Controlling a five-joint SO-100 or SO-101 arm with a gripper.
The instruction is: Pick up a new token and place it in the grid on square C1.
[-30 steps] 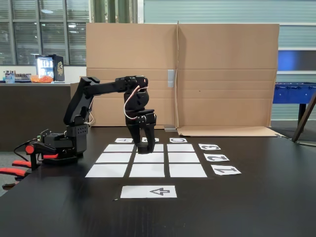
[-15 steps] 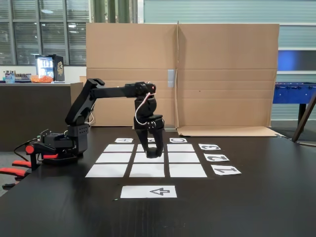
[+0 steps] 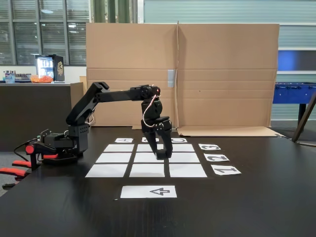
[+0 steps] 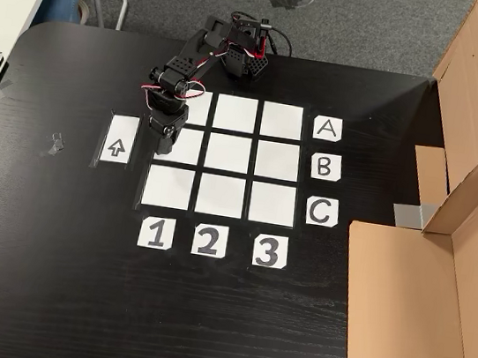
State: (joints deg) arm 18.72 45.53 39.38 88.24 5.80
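Over the near edge of the grid [image 3: 148, 170], the arm reaches out from its base with the claw [image 3: 161, 154] pointing straight down, tips close above the paper. From above, the claw [image 4: 166, 142] hangs over the middle square of the column marked 1, on the side nearest the arrow sheet [image 4: 118, 140]. Square C1 [image 4: 169, 187] is the corner square just next to it, lined up with label C [image 4: 322, 211] and label 1 [image 4: 156, 233]. In the fixed view the same square [image 3: 187, 170] is the near right corner, beside the claw. The upright pose suits a straight drop onto a flat square, and my guess is that the arm sits one square short of its goal, with a short outward shift left before a release.

The fingers look fairly close together, with a narrow gap between them in the fixed view, but I cannot tell how far open they really are, nor whether anything is held. The token is a small black puck, and black on a black claw over a black table [image 4: 47, 277] gives nothing to pick out, so I cannot place it. It may sit between the fingertips. Each square that shows in full is bare white paper, C1 among them, so the placing looks not yet done
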